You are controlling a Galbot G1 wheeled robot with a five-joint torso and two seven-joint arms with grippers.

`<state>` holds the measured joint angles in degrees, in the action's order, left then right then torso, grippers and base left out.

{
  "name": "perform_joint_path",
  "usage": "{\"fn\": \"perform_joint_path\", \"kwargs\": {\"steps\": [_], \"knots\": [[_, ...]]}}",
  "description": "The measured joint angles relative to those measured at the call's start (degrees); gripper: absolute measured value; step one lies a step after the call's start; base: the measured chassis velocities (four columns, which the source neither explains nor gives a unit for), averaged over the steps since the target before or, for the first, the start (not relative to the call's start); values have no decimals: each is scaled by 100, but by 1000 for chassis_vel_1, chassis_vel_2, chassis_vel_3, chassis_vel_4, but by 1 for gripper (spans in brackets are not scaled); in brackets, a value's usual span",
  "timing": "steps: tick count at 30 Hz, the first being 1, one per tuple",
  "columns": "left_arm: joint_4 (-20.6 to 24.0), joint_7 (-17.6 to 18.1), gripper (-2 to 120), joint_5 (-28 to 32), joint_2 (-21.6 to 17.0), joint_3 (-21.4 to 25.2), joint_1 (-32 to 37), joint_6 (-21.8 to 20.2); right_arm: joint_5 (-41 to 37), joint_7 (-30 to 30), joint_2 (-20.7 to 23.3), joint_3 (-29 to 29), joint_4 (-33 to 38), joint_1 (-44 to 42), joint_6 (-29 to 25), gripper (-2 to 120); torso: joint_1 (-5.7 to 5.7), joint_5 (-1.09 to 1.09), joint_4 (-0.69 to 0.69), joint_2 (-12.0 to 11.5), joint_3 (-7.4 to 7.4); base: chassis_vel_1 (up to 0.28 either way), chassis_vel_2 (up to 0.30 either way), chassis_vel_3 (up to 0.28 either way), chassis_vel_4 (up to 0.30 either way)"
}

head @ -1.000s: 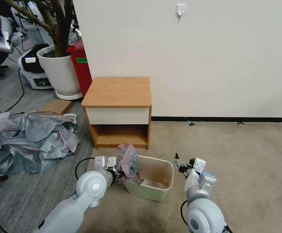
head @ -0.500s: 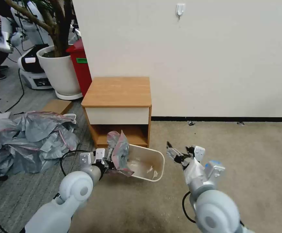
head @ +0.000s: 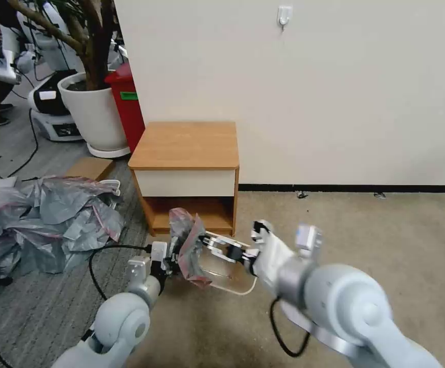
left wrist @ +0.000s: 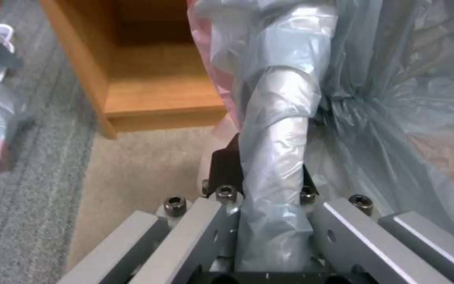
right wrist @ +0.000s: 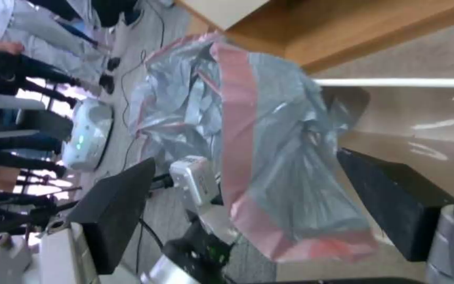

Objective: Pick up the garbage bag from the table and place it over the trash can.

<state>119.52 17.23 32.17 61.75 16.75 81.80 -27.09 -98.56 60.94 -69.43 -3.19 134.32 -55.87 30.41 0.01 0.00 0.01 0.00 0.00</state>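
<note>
Left gripper (head: 173, 258) is clamped on the garbage bag (head: 187, 244), low over the carpet (head: 375, 230) in front of the nightstand's (head: 186, 145) lower shelf. In the left wrist view a twisted rope of grey film (left wrist: 277, 157) runs straight out from between its metal fingers (left wrist: 206, 221), with the rest of the bag billowing beyond and to one side. The bag stands roughly upright from that grip, its long axis near vertical in the head view, crumpled top toward the nightstand, pink-red rim band (head: 194, 278) running down its edge.

Right gripper (head: 217, 244) reaches in from the other side, its black pads (right wrist: 395, 205) spread wide apart with the bag between them but not pinched; the bag's mouth faces it. The trash can (head: 232, 278) is tilted just beside the bag, opening toward the robot, its rim pale beneath the right arm; whether bag and can touch I cannot tell.

The right wrist view shows the rim band (right wrist: 237, 118) running the length of the bag's edge and the left gripper's white body (right wrist: 195, 183) behind it. A heap of grey bags (head: 43, 214) lies on the floor at the nightstand's left side.
</note>
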Motion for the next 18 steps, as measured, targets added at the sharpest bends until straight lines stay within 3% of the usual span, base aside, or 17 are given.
{"fn": "perform_joint_path", "kwargs": {"steps": [18], "knots": [[236,-293,4,-497,40,437,556,248,396,516,-835,-976,-913,716,-81,92,0,0,-1,0,0,0,0,0,0]]}}
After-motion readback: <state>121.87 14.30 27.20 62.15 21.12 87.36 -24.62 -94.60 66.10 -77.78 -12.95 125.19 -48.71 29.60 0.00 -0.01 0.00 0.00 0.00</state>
